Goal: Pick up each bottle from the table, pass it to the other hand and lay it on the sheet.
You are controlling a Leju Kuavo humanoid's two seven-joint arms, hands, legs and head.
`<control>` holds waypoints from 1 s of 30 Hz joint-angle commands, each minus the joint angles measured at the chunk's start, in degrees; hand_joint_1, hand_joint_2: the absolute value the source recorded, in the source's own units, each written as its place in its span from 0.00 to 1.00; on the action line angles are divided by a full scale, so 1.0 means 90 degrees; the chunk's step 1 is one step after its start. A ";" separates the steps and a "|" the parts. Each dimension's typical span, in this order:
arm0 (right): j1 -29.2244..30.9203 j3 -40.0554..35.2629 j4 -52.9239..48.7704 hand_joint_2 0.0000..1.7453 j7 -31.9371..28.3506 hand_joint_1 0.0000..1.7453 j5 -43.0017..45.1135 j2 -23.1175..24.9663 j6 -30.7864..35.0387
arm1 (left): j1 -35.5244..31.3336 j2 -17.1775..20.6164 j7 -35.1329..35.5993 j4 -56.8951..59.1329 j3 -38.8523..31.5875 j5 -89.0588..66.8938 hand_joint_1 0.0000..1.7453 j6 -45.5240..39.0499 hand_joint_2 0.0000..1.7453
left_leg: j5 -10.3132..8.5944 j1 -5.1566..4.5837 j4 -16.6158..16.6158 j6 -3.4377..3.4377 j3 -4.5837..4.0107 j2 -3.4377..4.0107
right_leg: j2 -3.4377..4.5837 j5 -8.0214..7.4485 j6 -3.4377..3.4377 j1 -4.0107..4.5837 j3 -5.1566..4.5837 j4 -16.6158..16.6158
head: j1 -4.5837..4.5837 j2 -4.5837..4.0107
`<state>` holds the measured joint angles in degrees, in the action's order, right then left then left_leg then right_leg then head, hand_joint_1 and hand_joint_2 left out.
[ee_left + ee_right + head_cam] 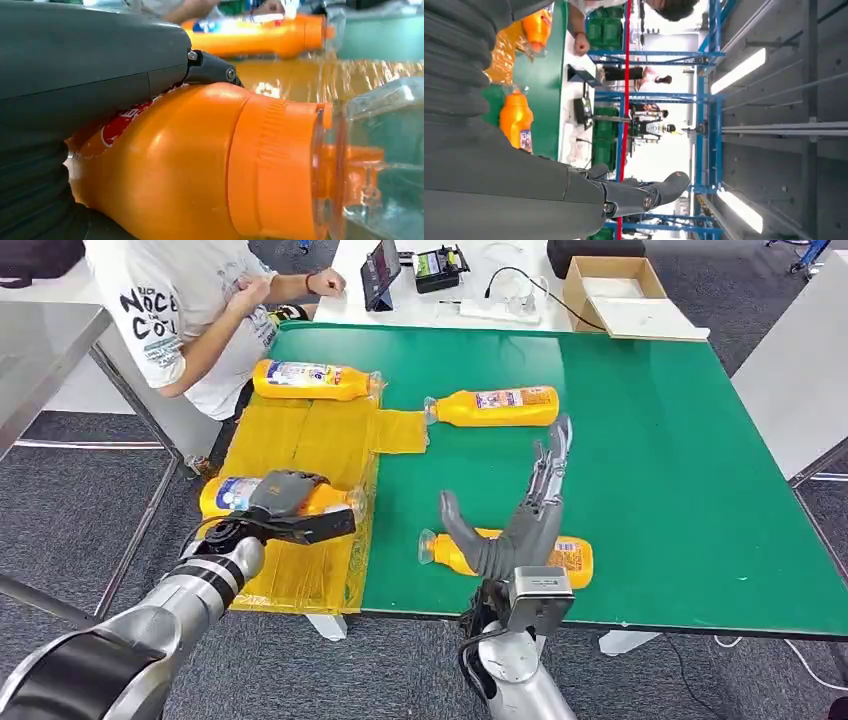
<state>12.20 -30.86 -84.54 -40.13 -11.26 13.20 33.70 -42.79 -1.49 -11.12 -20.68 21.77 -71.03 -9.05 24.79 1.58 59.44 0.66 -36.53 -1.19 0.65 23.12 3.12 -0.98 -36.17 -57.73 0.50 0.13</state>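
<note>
Several orange bottles lie on their sides. My left hand grips one bottle that lies on the yellow sheet near its front. In the left wrist view the fingers press over that bottle. Another bottle lies at the sheet's far end. A third bottle rests on the green table beside the sheet's flap. My right hand stands open, fingers stretched forward, above a fourth bottle near the front edge. The right wrist view shows the outstretched fingers and the third bottle.
A person in a white T-shirt sits at the table's far left corner, close to the sheet. Beyond the table a white surface carries a cardboard box, a tablet and cables. The table's right half is bare green.
</note>
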 commanded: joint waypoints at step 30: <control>0.0687 -0.0057 0.1775 1.00 0.0014 0.00 -0.0081 -0.0026 -0.0820 | 0.0032 0.0403 -0.0943 0.0728 -0.1264 0.1839 0.00 0.3198 0.00 | 0.0004 -0.0004 -0.0016 -0.0009 0.0078 0.0024 | 0.0015 -0.0002 -0.0011 0.0001 0.0071 0.0011 | 0.0000 0.0000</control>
<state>15.09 -30.53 -75.93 -40.13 -11.80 13.79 27.96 -44.47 0.52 -18.67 -18.19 13.42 -56.98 15.85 24.79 1.58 59.41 0.67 -36.04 -1.23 0.62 23.14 3.10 -0.97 -35.67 -57.74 0.50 0.13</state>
